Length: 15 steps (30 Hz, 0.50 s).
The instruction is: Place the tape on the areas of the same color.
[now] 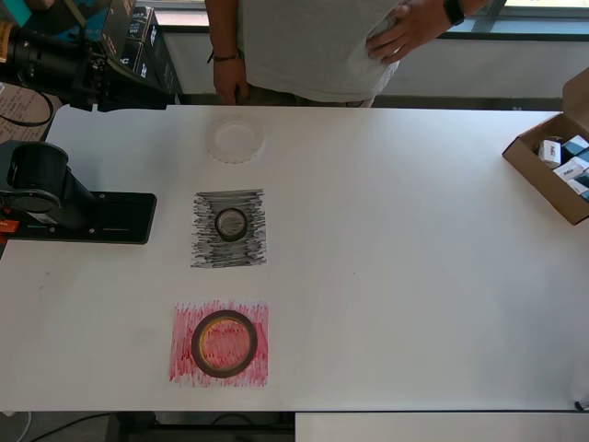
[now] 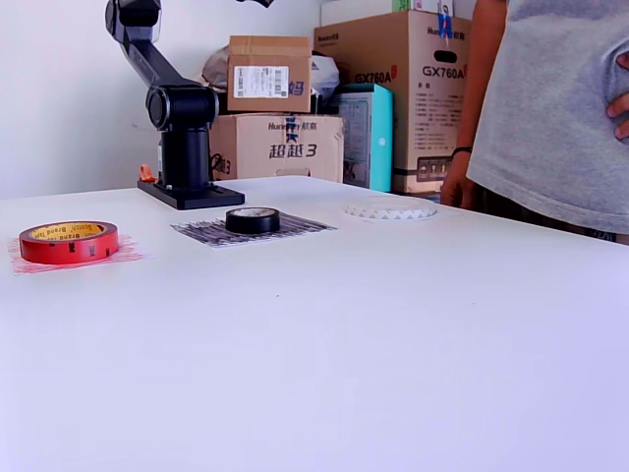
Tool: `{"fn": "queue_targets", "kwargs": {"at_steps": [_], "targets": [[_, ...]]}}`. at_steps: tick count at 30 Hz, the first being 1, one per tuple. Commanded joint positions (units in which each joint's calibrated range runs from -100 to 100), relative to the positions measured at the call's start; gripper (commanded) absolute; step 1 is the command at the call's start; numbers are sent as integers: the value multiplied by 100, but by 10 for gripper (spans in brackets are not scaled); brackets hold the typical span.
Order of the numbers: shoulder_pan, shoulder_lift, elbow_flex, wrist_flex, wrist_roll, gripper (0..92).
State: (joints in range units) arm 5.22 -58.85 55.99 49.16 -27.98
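Note:
The small black tape roll (image 1: 231, 224) (image 2: 253, 219) lies flat on the scribbled black area (image 1: 207, 250) (image 2: 201, 232). On the scribbled red area (image 1: 184, 364) (image 2: 20, 258) rests the dark-red tape roll (image 1: 224, 343) (image 2: 68, 242) with its yellow core. The flat white tape ring (image 1: 236, 141) (image 2: 390, 209) lies at the table's far side; I cannot make out a white area around it. My arm (image 1: 55, 64) is folded back at the overhead view's top left, well away from all three rolls. Its gripper end is dark and blurred, so its jaws cannot be read.
The arm's black base (image 1: 92, 216) (image 2: 187, 192) stands at the overhead view's left edge. An open cardboard box (image 1: 538, 175) with small packets sits at the right edge. A person (image 1: 313, 46) (image 2: 550, 108) stands at the far side. Cardboard boxes (image 2: 270, 74) are stacked behind the table.

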Motion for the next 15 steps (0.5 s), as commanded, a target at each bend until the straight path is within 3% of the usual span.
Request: {"fn": "queue_targets", "kwargs": {"at_steps": [1,11,15], "targets": [[111,-1889,539,-92,-239,0],[182,-3488,1666,-168,-705,0],[261,-4022,2338,-847,-713,0]]}}
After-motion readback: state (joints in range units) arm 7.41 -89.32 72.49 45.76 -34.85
